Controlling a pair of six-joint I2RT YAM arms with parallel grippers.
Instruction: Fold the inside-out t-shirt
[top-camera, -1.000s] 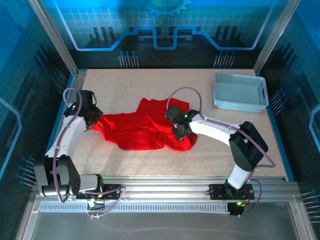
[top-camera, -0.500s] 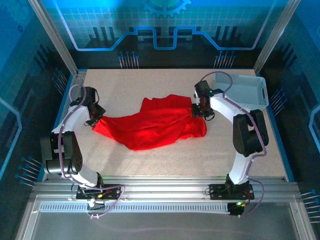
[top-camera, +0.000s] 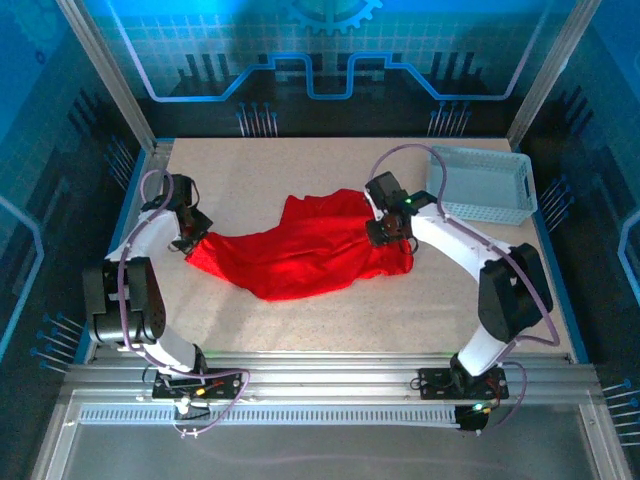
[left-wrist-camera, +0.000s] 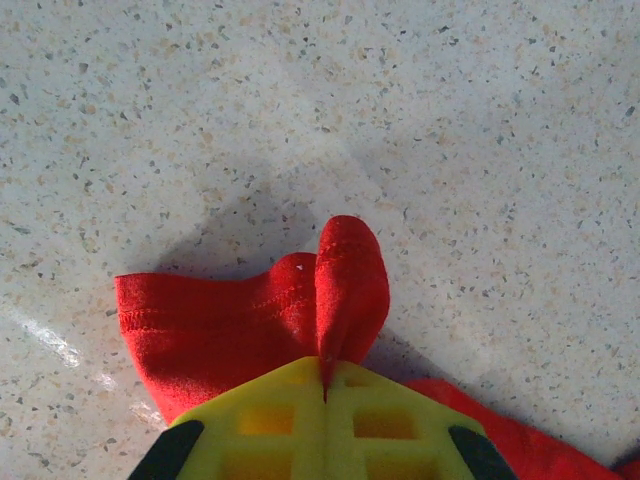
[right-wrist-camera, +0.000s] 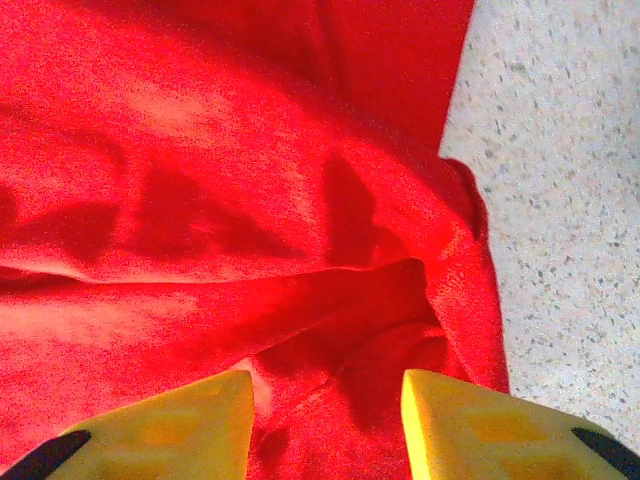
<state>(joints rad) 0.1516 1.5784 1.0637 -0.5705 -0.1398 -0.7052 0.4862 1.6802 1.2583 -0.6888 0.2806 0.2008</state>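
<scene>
The inside-out t-shirt (top-camera: 300, 252) is bright red and lies crumpled across the middle of the table. My left gripper (top-camera: 190, 238) is at its left end, shut on a pinched fold of hem (left-wrist-camera: 345, 290) between its yellow fingers (left-wrist-camera: 270, 415). My right gripper (top-camera: 390, 236) hovers over the shirt's right end, open. Its two yellow fingers (right-wrist-camera: 170, 425) stand apart over rumpled red cloth (right-wrist-camera: 250, 220), with nothing clamped between them.
A pale blue mesh basket (top-camera: 480, 184) stands at the back right, close behind the right arm. Bare speckled tabletop (top-camera: 330, 320) lies in front of the shirt, and more bare surface (left-wrist-camera: 450, 120) beyond its left end. Metal rails edge the table.
My right gripper let go of the cloth and opened after carrying the shirt's right end back and to the right; it now sits slightly left over the shirt. The left gripper keeps its hold.
</scene>
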